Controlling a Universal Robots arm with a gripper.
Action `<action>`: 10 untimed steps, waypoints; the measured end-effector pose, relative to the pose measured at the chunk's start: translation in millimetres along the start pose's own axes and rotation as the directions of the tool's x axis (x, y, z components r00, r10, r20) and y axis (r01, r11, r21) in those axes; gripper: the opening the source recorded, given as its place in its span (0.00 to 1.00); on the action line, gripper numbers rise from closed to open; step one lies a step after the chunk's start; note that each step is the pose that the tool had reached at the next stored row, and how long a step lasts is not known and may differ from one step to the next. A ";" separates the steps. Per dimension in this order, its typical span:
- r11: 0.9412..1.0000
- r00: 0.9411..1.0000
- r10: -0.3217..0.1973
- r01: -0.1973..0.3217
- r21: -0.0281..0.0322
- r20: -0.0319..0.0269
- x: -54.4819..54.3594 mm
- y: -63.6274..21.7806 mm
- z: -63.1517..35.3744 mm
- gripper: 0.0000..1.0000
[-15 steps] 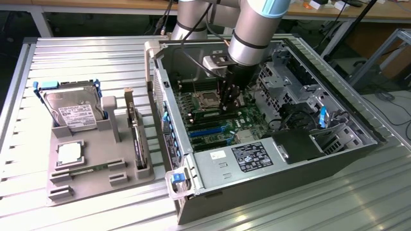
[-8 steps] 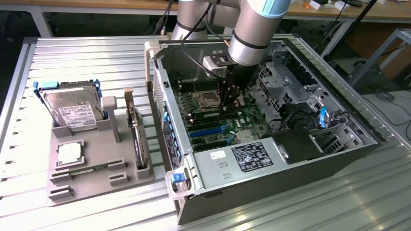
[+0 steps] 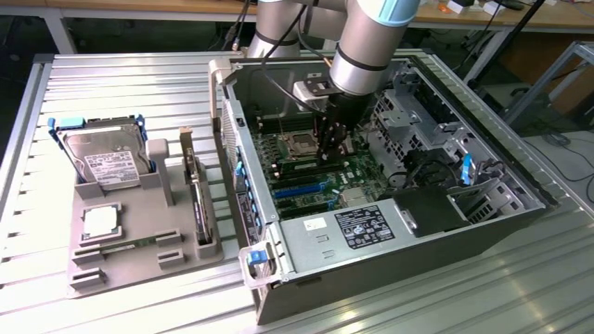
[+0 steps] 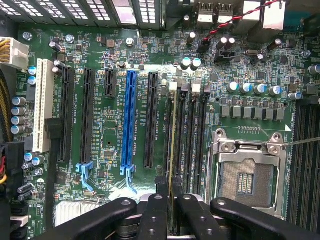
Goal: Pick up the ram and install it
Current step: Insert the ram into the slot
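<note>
The black fingers (image 4: 152, 215) of the gripper (image 4: 172, 196) are drawn in narrow, pinching the ram (image 4: 171, 150), which shows edge-on as a thin strip. In the exterior view the arm reaches down into the open computer case (image 3: 399, 229). To that view's left is a grey tray (image 3: 139, 243) with a hard drive (image 3: 107, 156) standing in it. On the green motherboard (image 4: 110, 125), the ram runs along the memory slot farthest from the empty processor socket (image 4: 247, 175). Whether it is fully seated I cannot tell.
</note>
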State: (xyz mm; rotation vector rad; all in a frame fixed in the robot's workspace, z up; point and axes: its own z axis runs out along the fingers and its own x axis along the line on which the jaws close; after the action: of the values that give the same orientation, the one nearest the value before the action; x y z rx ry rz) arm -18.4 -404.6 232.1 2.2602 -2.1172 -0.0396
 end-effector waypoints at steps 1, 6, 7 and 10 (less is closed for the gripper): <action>1.000 1.000 0.000 0.000 0.000 0.000 0.6 0.0 0.0 0.13; 1.000 1.000 0.000 0.000 0.000 0.000 0.6 0.0 0.1 0.13; 1.000 1.000 0.000 0.000 0.000 0.000 0.6 0.0 0.5 0.13; 1.000 1.000 0.000 0.000 0.000 0.000 0.6 -0.1 2.6 0.13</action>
State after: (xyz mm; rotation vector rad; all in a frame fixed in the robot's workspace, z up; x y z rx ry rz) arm -18.4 -405.2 229.5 2.2600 -2.1171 -0.0392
